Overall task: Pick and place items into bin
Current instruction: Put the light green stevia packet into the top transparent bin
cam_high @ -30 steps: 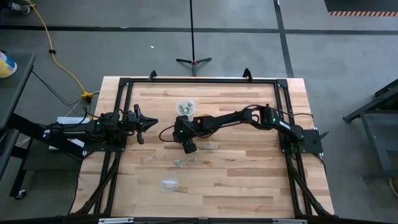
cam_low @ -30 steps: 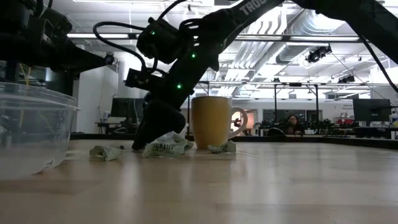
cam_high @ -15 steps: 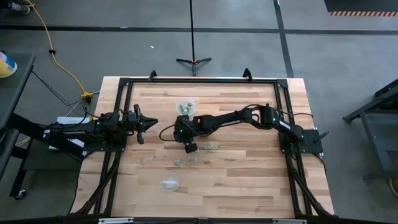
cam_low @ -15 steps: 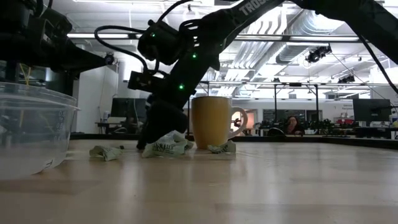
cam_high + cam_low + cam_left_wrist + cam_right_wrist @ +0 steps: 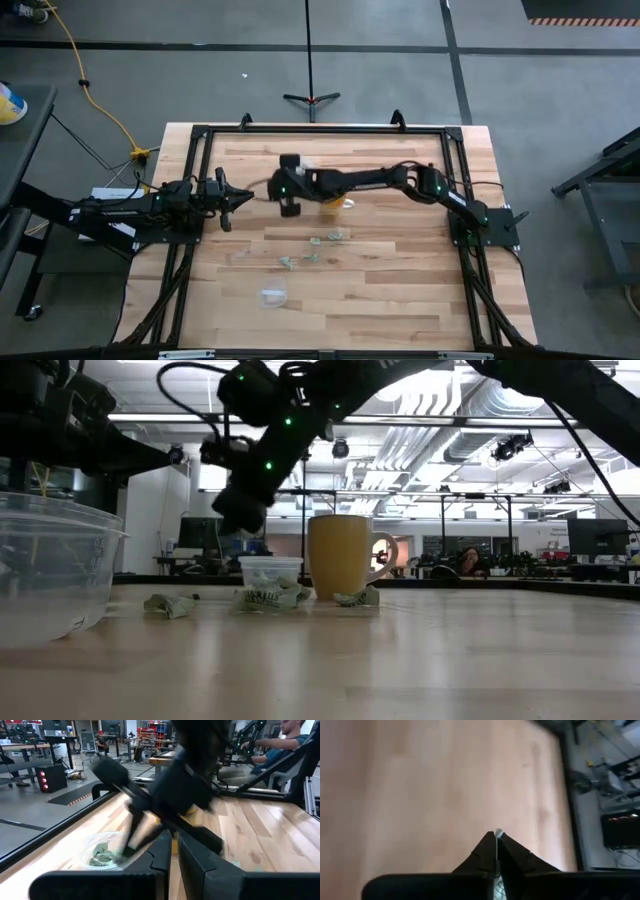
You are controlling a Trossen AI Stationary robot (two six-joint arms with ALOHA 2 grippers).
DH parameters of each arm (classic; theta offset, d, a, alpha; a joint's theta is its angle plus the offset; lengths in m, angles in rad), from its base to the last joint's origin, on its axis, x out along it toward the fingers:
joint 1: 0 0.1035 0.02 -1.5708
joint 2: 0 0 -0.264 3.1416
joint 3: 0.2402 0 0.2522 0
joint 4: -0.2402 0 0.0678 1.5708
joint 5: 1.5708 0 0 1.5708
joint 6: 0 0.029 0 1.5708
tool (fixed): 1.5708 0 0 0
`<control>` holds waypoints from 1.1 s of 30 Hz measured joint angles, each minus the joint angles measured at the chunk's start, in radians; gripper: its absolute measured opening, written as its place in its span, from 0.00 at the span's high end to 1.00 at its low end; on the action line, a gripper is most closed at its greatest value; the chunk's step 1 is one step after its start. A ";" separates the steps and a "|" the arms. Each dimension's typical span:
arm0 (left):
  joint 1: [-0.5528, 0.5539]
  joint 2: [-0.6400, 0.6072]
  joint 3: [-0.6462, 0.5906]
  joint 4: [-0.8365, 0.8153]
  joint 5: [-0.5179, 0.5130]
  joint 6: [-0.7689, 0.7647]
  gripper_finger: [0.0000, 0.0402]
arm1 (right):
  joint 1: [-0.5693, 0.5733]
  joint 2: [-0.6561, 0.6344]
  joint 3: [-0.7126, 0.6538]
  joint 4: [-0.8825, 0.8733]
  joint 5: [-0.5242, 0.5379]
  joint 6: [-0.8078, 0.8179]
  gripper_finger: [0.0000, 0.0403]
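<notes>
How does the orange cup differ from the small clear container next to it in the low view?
The orange cup is opaque, while the clear container is see-through. The orange cup is taller than the clear container. The orange cup has a handle; the clear container shows none. The clear container holds pale green pieces, but the inside of the orange cup is hidden. Both stand upright on the wooden table.

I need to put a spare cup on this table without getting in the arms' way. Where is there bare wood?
The wood by the right arm's base is bare, as is the near right corner of the table. The middle is crowded: green scraps, the orange cup, the right gripper and the small clear tub.
</notes>
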 joint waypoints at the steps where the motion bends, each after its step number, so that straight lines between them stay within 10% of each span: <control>1: 0.000 0.000 0.000 0.000 0.000 0.000 0.83 | -0.013 0.000 0.013 0.002 -0.004 0.006 0.99; 14: 0.000 0.000 0.000 0.000 0.000 0.000 0.83 | -0.176 -0.002 0.038 -0.160 -0.289 0.235 0.92; 27: 0.000 0.000 0.000 0.000 0.000 0.000 0.83 | -0.081 -0.004 0.038 -0.065 -0.409 0.176 0.42; 33: 0.000 0.000 0.000 -0.001 0.000 0.000 0.83 | 0.030 -0.021 0.038 -0.144 -0.307 0.112 0.35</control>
